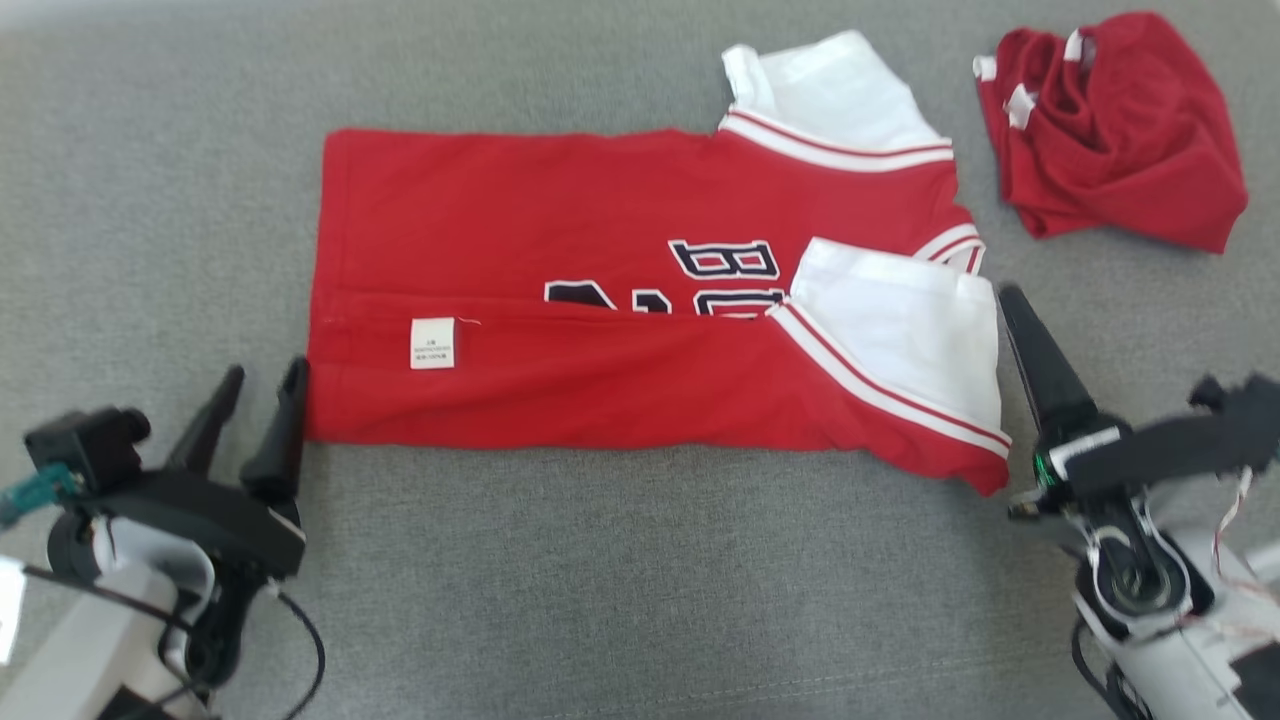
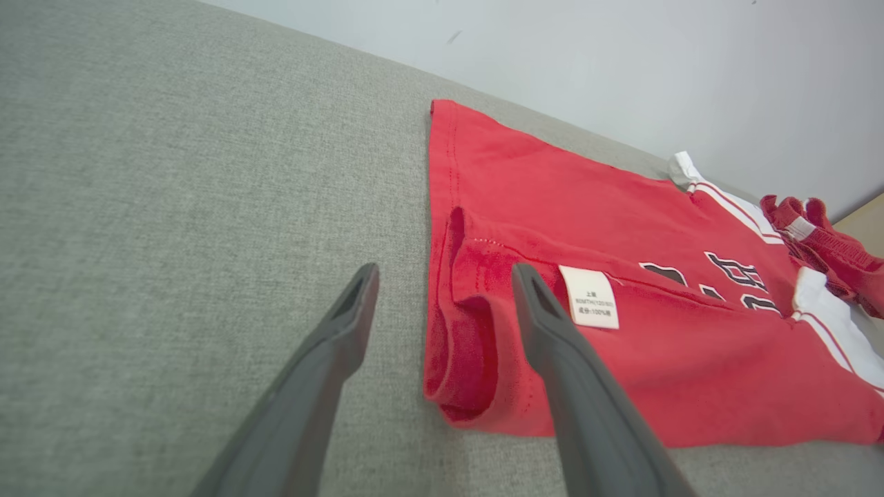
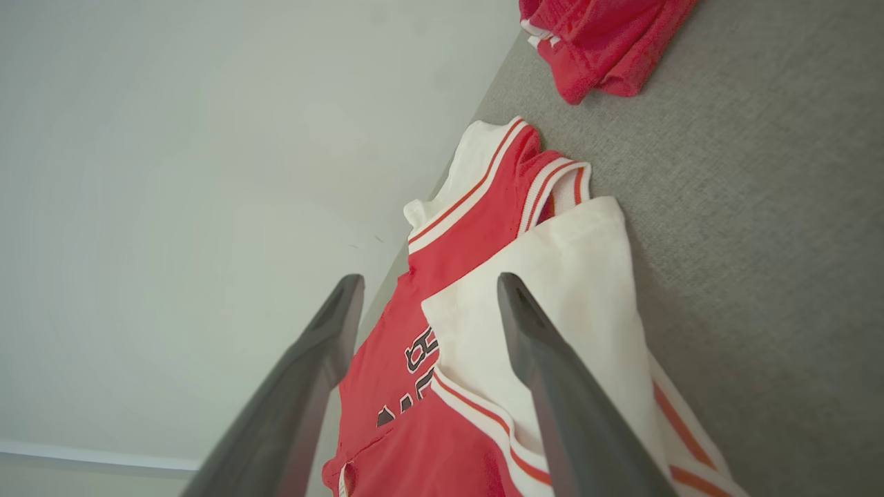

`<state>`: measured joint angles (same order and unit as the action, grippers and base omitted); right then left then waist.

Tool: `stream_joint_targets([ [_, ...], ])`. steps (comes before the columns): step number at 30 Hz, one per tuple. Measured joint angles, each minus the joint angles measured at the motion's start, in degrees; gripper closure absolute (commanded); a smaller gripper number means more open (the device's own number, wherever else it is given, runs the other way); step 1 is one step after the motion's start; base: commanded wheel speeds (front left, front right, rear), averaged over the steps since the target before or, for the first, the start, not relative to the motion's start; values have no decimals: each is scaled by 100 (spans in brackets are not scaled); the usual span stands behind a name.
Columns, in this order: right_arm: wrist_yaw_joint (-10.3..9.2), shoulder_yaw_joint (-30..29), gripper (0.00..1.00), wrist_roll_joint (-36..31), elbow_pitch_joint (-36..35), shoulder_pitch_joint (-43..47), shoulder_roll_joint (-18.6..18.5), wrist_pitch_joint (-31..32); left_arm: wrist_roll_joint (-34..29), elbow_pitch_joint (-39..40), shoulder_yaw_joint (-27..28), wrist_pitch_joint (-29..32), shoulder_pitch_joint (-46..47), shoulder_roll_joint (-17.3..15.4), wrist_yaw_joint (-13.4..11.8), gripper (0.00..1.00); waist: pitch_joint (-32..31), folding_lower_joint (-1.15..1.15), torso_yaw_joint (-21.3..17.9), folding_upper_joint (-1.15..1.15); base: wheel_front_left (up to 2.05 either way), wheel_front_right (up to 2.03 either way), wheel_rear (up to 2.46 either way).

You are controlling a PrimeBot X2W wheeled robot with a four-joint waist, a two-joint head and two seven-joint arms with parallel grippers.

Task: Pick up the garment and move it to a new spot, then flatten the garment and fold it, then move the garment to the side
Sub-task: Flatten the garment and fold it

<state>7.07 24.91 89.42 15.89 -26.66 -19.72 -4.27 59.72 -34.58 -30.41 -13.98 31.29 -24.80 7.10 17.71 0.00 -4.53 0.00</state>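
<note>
**Left gripper** (image 1: 266, 368): fingers parted to a moderate gap, nothing clamped. Sits low at the garment's near left corner. In the left wrist view one finger lies over bare grey cloth and the other over the red fabric, with the rolled corner of the hem showing in the gap between them. Whether either finger touches the fabric cannot be told.

**Right gripper** (image 3: 429, 279): fingers spread apart, nothing between them. In the head view it is seen edge-on just beside the outer edge of the near white sleeve, tips pointing away from the robot.

**Garment** (image 1: 600, 230): red jersey with white sleeves, red-and-white striped trim and dark lettering edged in white. Lies flat across the middle of the surface, hem toward the robot's left, collar and sleeves toward its right. The near long edge is folded up over the body, covering the lower part of the lettering. The near sleeve lies on top of that fold; the far sleeve sticks out past the far edge.

**Care label** (image 1: 432, 343): white, printed, on the folded-over panel near the hem end.

**Second garment** (image 1: 1110, 130): red with small white tabs, crumpled in a heap, apart from the jersey at the far right.

**Surface** (image 1: 640, 560): grey woven fabric under both items.

**Wall** (image 2: 621, 55): pale, plain, behind the far edge of the surface.
</note>
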Motion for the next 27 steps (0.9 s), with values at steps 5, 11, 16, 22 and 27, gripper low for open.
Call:
stream_joint_targets([
  [5,0,76,0,-383,44,369,-169,-287,-40,126,-12,-29,-304,-7,3,0,-204,0,24,0,0,0,0],
  [11,0,383,0,-931,110,683,-249,-560,-132,433,12,-33,-951,-69,3,0,-416,-1,10,-1,0,0,0],
  [16,0,475,0,-1088,276,896,-288,-705,-196,673,104,-33,-1129,23,3,0,-463,-1,-12,-1,0,0,0],
  [22,0,523,0,-1088,479,979,-136,-750,-244,894,252,-33,-1204,101,-4,0,-435,0,3,0,0,0,0],
  [27,0,617,0,-1089,688,911,43,-749,-305,988,343,-33,-1205,112,-10,0,-404,0,11,0,0,0,0],
])
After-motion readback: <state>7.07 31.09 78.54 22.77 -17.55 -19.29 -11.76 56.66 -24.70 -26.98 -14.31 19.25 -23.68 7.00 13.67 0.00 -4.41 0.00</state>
